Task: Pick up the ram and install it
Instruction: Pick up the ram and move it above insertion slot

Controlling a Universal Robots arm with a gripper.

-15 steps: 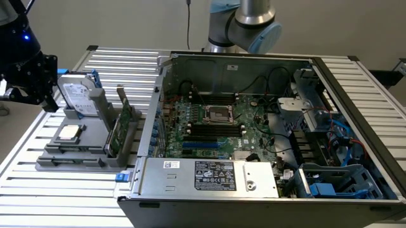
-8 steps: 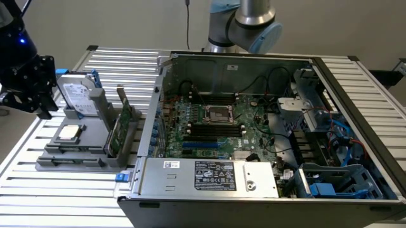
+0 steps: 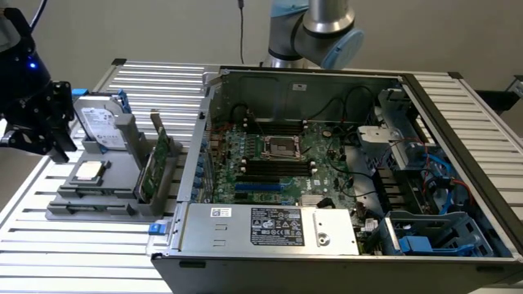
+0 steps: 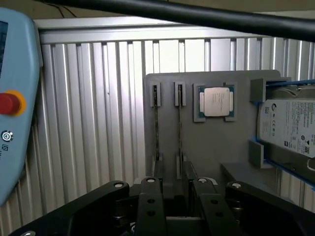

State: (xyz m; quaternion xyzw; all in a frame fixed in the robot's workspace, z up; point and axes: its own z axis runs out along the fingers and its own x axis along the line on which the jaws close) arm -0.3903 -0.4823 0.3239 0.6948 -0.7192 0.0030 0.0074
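One gripper (image 3: 41,144) near gray tray (image 3: 98,208), exterior; wrist view adds red button (image 4: 9,103).

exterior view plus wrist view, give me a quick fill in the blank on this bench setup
1. The black end effector hangs at the exterior view's ___ edge.
2. The square silver processor chip lies in the flat grey holder tray, beside the silver hard drive, whose handles are ___.
3. The pale blue pendant carries a round ___ button.
Missing words: left; blue; red.
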